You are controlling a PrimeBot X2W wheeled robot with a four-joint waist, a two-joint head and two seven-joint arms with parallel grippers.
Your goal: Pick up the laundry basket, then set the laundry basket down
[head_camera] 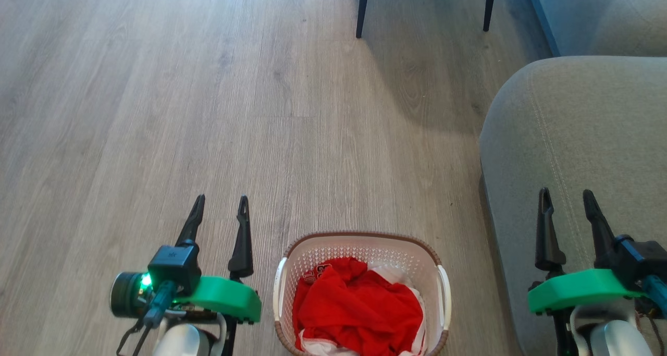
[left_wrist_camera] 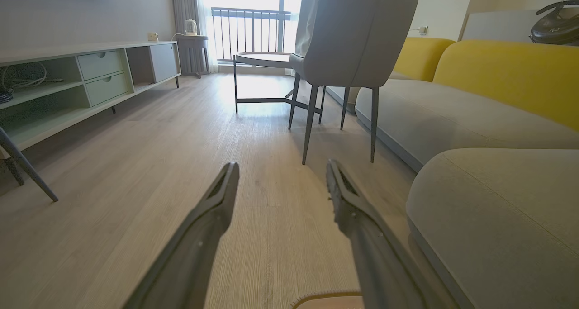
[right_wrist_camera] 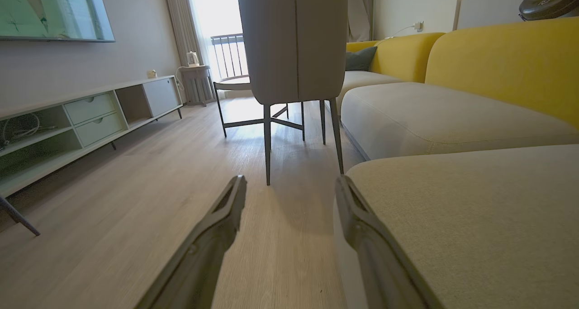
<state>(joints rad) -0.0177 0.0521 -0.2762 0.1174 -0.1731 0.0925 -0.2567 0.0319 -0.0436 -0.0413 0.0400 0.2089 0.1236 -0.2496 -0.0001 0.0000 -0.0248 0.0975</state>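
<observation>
Two grippers flank the laundry basket [head_camera: 359, 236] in the head view. The left gripper [head_camera: 221, 198] is just to its left, and the right gripper [head_camera: 566, 192] is well off to its right, above the edge of a grey sofa [head_camera: 583, 137]. Both sets of jaws stand parted and empty, with the dark fingers pointing up the frame from green wrist mounts. The basket sits at the bottom centre on a pale wood-look floor [head_camera: 208, 111], apart from both grippers, with a crumpled red garment [head_camera: 359, 304] inside.

From the left wrist view, the left fingers are spread wide, level and low over the planks, aimed at a grey chair [left_wrist_camera: 353, 33] on thin dark legs. A sliver of the basket's brown rim shows at the bottom edge between them. A low cabinet [left_wrist_camera: 90, 78] lines the left wall and a round table [left_wrist_camera: 260, 58] stands by a bright balcony door.

From the right wrist view, the right fingers are likewise apart, gripping nothing. One finger overlaps the sofa seat's edge; whether it touches cannot be told. Yellow backrests [right_wrist_camera: 506, 60] rise at right.
</observation>
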